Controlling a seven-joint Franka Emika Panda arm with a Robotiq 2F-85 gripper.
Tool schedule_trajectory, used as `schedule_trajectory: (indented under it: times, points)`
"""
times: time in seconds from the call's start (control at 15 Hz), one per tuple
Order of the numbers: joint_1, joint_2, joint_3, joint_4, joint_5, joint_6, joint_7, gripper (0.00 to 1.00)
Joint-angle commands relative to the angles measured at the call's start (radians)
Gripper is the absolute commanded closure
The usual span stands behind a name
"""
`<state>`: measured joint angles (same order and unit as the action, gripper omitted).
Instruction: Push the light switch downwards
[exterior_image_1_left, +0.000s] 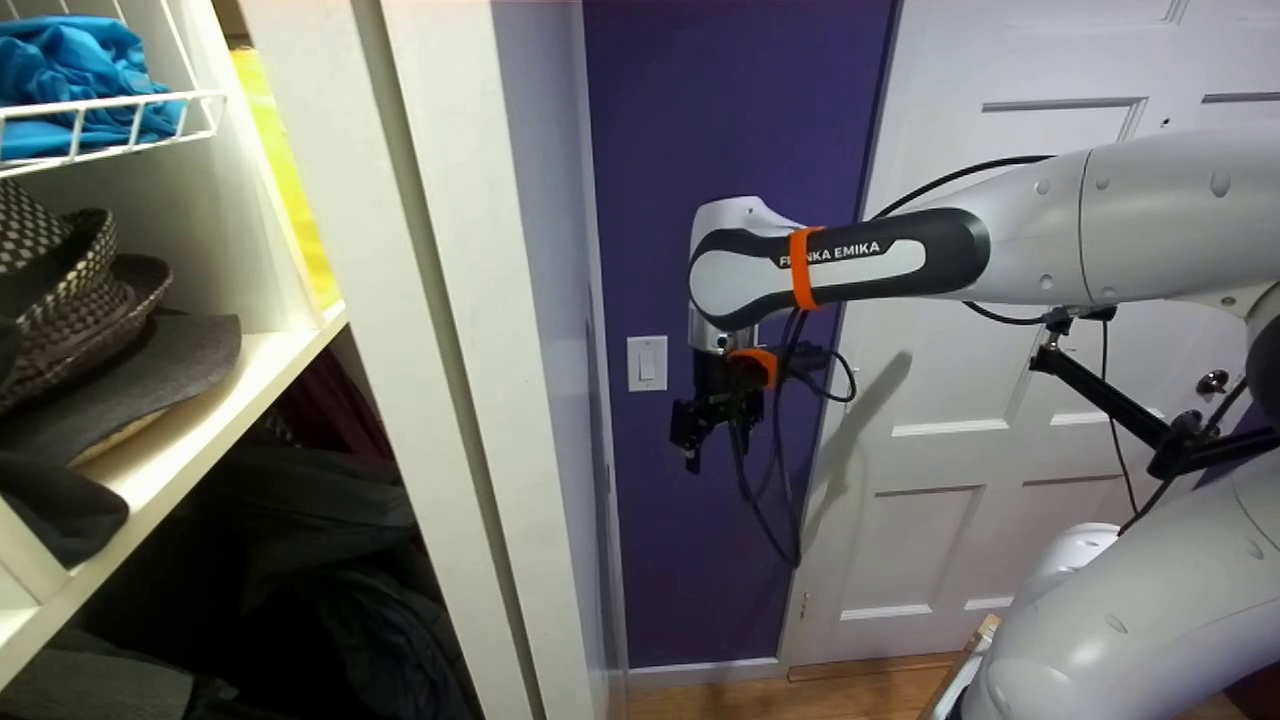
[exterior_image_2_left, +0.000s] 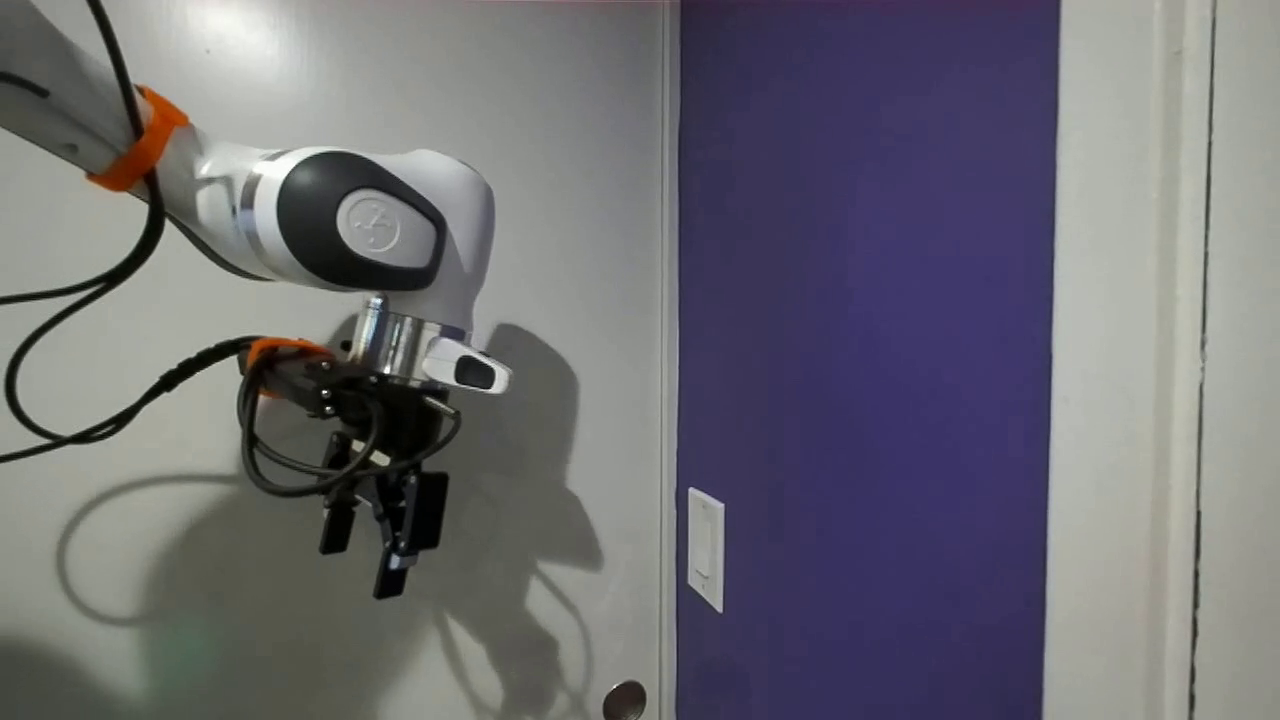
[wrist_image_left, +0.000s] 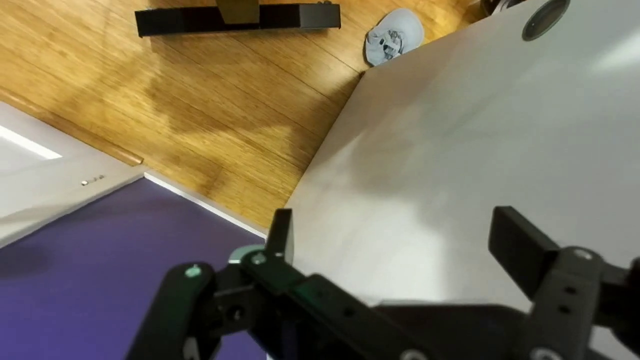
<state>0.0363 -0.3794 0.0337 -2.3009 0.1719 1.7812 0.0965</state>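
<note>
Pointing downward, the black Robotiq gripper (wrist_image_left: 392, 232) hangs apart from the white rocker light switch (exterior_image_2_left: 706, 549), its two fingers spread wide with a broad gap between the tips. Purple wall (exterior_image_2_left: 870, 300) surrounds the switch, which sits upright on it in both exterior views. Just beside the switch stands a flat white door (exterior_image_2_left: 570, 200); across the wall from the switch is a white panelled door (exterior_image_1_left: 960, 380). Well below the switch, a white baseboard (wrist_image_left: 205, 204) borders the golden wood flooring (wrist_image_left: 225, 100).
</note>
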Motion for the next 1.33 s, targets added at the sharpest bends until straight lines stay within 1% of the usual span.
schedule_trajectory:
  times: [0.0, 0.13, 0.47, 0.6, 0.73, 1.0, 1.13, 1.27]
  points:
    - [-0.02, 0.0, -0.011, 0.002, -0.001, -0.003, -0.001, 0.0]
    - [-0.03, 0.001, -0.02, 0.002, -0.001, -0.003, -0.008, 0.0]
    - [-0.021, 0.001, -0.011, 0.002, -0.002, -0.003, -0.007, 0.0]
    - [-0.031, 0.005, -0.006, 0.004, -0.03, 0.024, 0.006, 0.0]
    - [-0.044, 0.02, 0.002, 0.012, -0.092, 0.076, 0.017, 0.0]
    - [-0.071, 0.047, 0.023, 0.009, -0.306, 0.244, 0.053, 0.0]
    - [-0.089, 0.063, 0.029, -0.004, -0.405, 0.345, 0.098, 0.0]
    - [-0.107, 0.088, 0.03, -0.006, -0.472, 0.44, 0.169, 0.0]
